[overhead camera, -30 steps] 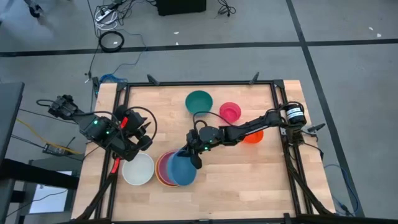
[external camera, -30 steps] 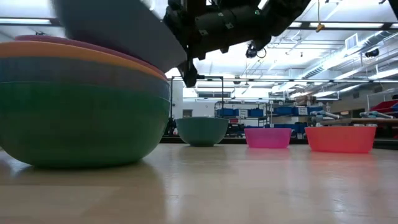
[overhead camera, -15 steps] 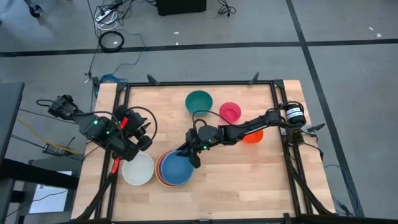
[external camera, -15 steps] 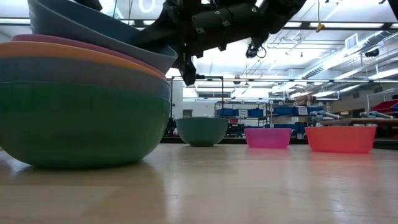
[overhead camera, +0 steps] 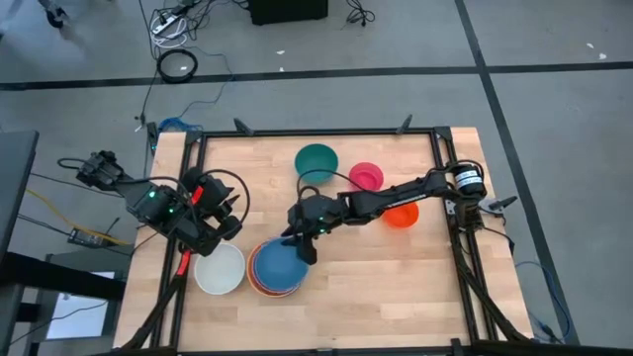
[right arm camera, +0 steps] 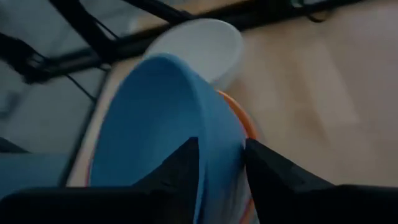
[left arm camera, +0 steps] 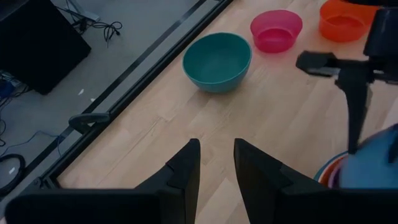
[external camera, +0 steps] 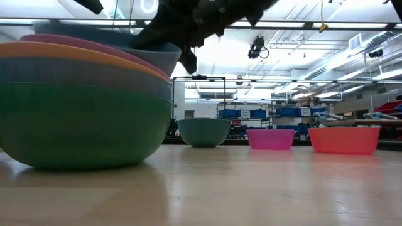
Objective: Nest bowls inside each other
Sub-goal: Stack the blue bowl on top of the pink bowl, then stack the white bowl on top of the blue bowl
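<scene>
Right wrist view: right gripper [right arm camera: 219, 163] jaws straddle the rim of the light blue bowl [right arm camera: 155, 124], one finger inside, one outside, with a little slack showing, so parted and not clamped. High view puts that gripper [overhead camera: 305, 247] at the far-right edge of the stack [overhead camera: 275, 269], which sits near the front of the surface [overhead camera: 376, 277], left of centre. Light blue bowl [overhead camera: 275, 265] is seated on top of the stack; red-orange and orange rims show around it. Low view: stack is dull green [external camera: 81, 125] at the bottom, then blue, orange, pink bands, light blue bowl [external camera: 125, 47] on top and slightly tilted.

White bowl [overhead camera: 220, 269] sits just left of the stack, touching or nearly so, can't tell. Teal bowl [overhead camera: 316, 161], magenta bowl [overhead camera: 366, 178] and red-orange bowl [overhead camera: 403, 215] stand apart toward the back right of the surface, each alone.

Left gripper [left arm camera: 214, 163] hangs above the surface near its left edge, jaws parted with a narrow gap, nothing between them.
</scene>
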Controlling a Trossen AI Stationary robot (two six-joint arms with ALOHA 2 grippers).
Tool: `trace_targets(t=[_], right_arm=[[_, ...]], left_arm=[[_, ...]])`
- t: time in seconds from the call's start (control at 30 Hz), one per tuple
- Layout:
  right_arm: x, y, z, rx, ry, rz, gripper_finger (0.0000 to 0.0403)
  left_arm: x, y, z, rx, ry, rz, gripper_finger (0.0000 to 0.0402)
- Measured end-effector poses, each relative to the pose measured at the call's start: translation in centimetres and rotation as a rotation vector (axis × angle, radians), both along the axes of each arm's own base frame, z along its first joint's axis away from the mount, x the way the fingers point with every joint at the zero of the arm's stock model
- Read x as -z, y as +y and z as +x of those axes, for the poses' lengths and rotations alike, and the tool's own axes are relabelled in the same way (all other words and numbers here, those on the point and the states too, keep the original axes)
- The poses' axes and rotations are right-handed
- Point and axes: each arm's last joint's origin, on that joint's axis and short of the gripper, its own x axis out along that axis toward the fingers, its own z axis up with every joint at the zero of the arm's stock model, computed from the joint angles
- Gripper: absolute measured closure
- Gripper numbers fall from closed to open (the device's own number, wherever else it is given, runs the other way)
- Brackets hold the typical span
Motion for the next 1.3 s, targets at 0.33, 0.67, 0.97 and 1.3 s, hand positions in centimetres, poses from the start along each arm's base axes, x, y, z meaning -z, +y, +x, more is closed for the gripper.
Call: trace_targets(t=[0.33,0.67,0.97,1.3], right_arm=[[-2.0,0.1,0.1,0.008,0.062,-0.089,0.0284],[-1.2,-0.1,-0.5,0.064,0.173,-0.118,0.0285],[-1.5,0.3,-0.9,0.055,0.194,-0.119,0.0289],[-6.2,-0.2,-5.6,0.275,0.264,-0.448,0.0306]], left_arm=[[0.0,0.0,0.0,0.000,0.000,0.000,0.0296],[0.0,0.0,0.0,0.000,0.002,0.001,0.0296],[0.0,0.0,0.0,0.000,0.003,0.002,0.0296],[0.5,-0.1,-0.5,0.027,0.125,-0.093,0.0296]])
